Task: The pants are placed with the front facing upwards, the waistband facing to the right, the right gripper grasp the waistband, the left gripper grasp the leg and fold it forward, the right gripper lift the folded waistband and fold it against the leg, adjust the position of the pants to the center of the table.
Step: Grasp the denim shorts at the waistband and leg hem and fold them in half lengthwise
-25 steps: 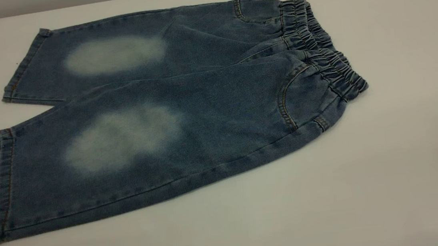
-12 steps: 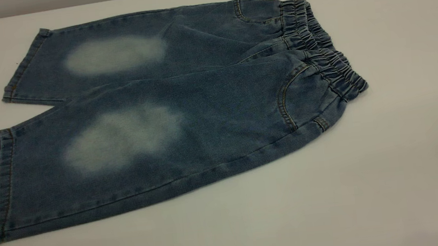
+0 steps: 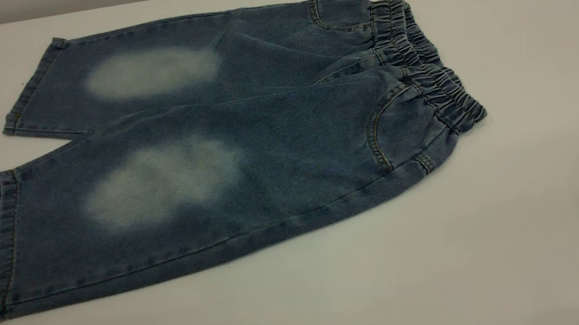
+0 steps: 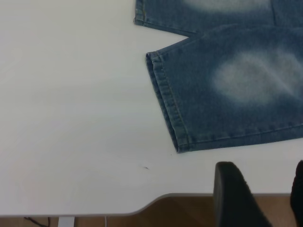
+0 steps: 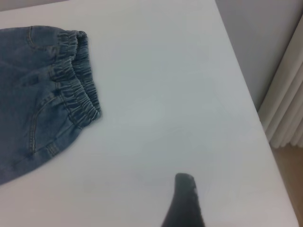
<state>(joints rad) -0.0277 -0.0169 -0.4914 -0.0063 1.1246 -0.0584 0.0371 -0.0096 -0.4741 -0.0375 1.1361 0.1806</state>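
Note:
The pants (image 3: 214,154) lie flat and spread on the white table (image 3: 515,241), both legs pointing left and a pale patch on each knee. The ruffled waistband (image 3: 429,64) is at the right end. Neither gripper shows in the exterior view. In the left wrist view my left gripper (image 4: 265,189) hangs open over the table's near edge, apart from the near leg's hem (image 4: 165,104), holding nothing. In the right wrist view only a black tip of my right gripper (image 5: 185,203) shows, over bare table and well clear of the waistband (image 5: 78,80).
The table's near edge and rounded corner (image 4: 156,201) show in the left wrist view, with brown floor below. In the right wrist view the table's side edge (image 5: 246,90) runs beside a grey wall and a pale curtain (image 5: 289,109). Bare tabletop surrounds the pants.

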